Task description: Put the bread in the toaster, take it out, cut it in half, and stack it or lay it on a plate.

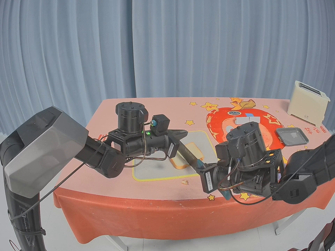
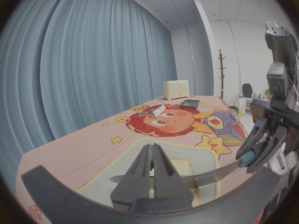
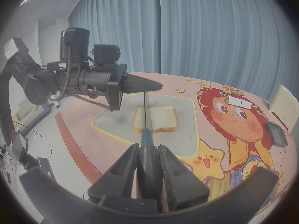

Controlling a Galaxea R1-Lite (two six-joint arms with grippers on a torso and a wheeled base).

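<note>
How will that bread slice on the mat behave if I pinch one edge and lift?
The bread looks thin and soft, so it would probably sag from one edge. It lies flat on the smooth mat, so the knife in the right end effector may slide it sideways. It is likely light; a hard pinch could dent it.

We see our right pincer (image 3: 148, 148) clamped on the dark handle of the knife (image 3: 145, 135), whose blade runs edge-on over the bread (image 3: 162, 119). The slice lies flat on a grey mat (image 3: 115, 122) on the pink surface (image 3: 93, 140). Our left pincer (image 3: 157, 86), its tips pressed together, hovers above the bread's far edge. A cream toaster (image 3: 285, 106) and a dark tray (image 3: 276, 133) stand well apart from the mat.
</note>
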